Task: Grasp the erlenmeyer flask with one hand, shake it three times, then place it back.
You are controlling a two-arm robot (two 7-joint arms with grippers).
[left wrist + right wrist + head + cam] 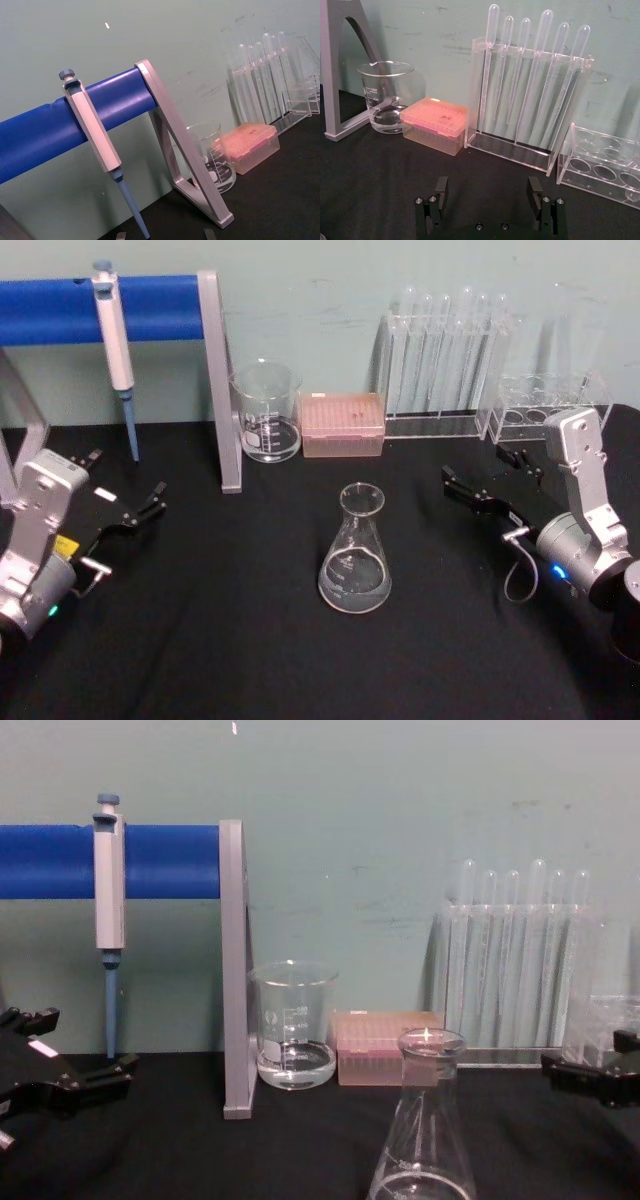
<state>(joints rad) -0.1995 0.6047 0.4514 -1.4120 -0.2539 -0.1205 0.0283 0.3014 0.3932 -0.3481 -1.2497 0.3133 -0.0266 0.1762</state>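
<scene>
Erlenmeyer flask [355, 550] was seen upright mid-table btwn both grippers, untouched; glass judged fragile, slick, base-heavy w/ liquid, so neck grip advised; right gripper [492, 486] and left gripper [140, 511] were seen open, empty.

The clear glass conical erlenmeyer flask [355, 552] with narrow neck, flared rim and wide round base stands upright near the middle of the black bench [250, 640], untouched, a little clear liquid in its bottom, well apart from every edge.
</scene>
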